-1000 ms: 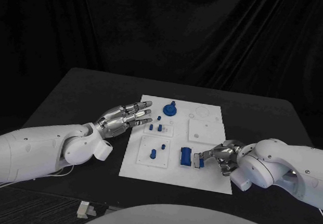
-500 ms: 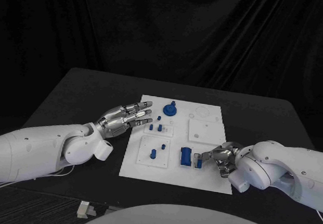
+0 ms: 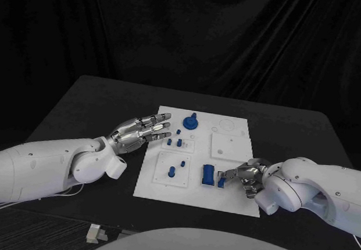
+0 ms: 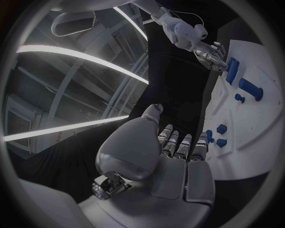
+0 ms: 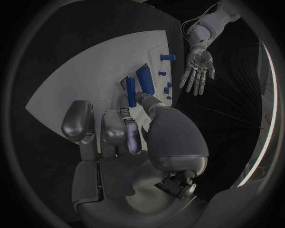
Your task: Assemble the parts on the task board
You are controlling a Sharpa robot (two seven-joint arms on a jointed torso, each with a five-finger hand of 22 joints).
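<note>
While the right hand (image 3: 245, 177) pinches a slim blue bar (image 3: 223, 179) between thumb and fingers at the near right of the board (image 3: 225, 199), the step in hand appears to be setting that bar down beside or into the larger blue block (image 3: 206, 174) that stands just to its left. In the right wrist view the bar (image 5: 130, 92) stands out past the fingertips (image 5: 142, 99), close beside the block (image 5: 144, 80) and roughly parallel to it; whether the two touch cannot be told. To do this well, the hand should probably keep the bar's long side square with the block, lower it straight and without twist, and loosen the pinch only once the bar sits flat or seated, since a tilted bar could jam or topple the block. The left hand (image 3: 138, 131) hovers with fingers spread and nothing in it, off the board's left edge, near the small pegs (image 3: 177, 142); it could steady the board if the fit proves tight. Farther back stands a round knob part (image 3: 190, 122), well apart from the work.
</note>
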